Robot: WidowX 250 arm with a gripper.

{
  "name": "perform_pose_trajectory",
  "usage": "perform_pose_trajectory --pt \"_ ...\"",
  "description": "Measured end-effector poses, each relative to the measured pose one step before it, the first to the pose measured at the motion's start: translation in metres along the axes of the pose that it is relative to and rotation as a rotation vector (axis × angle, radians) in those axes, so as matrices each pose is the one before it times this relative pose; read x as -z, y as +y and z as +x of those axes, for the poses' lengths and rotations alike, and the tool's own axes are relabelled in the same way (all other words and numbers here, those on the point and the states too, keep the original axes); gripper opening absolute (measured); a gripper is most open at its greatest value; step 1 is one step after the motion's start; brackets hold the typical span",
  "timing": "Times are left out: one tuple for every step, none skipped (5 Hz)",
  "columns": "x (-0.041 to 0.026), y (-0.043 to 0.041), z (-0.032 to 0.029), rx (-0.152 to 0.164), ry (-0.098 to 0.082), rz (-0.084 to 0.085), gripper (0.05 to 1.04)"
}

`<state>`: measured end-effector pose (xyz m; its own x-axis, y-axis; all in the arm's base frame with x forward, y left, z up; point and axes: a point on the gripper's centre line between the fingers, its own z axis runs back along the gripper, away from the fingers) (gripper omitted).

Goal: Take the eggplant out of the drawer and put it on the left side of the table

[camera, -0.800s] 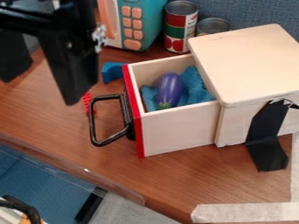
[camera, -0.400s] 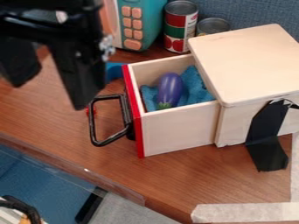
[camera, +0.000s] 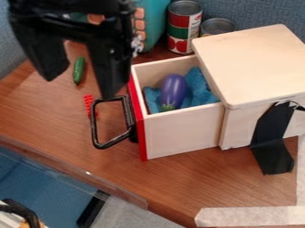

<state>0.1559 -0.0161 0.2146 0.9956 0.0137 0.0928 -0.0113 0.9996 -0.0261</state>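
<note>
The tool [camera: 80,83] is positioned above the counter [camera: 173,178], left of the open drawer [camera: 182,131], its fingers spread apart. The eggplant [camera: 173,92] lies inside the drawer on blue cloth [camera: 199,87], stem end toward the drawer's near wall.

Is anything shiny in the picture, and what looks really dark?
In the camera view, a tiny white glint shows on the clear strip along the table edge; the tall can's metal rim catches some light; the gripper looks nearly black, while the wooden box lid looks pale and bright.
</note>
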Motion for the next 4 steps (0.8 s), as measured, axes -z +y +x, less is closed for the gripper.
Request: perform_pose_trajectory --pt "0.01503 0.00564 0.01949 0.0072 0.0089 0.02 1.001" --pt "0.01476 0.00772 0.01823 0.0 -0.0035 0.0137 1.001" --pt "0.01234 0.00666 0.01526 0.0299 -0.0064 -0.0194 1.001" --pt "0.01056 0.00778 0.02049 0.059 0.0235 -0.065 1.001"
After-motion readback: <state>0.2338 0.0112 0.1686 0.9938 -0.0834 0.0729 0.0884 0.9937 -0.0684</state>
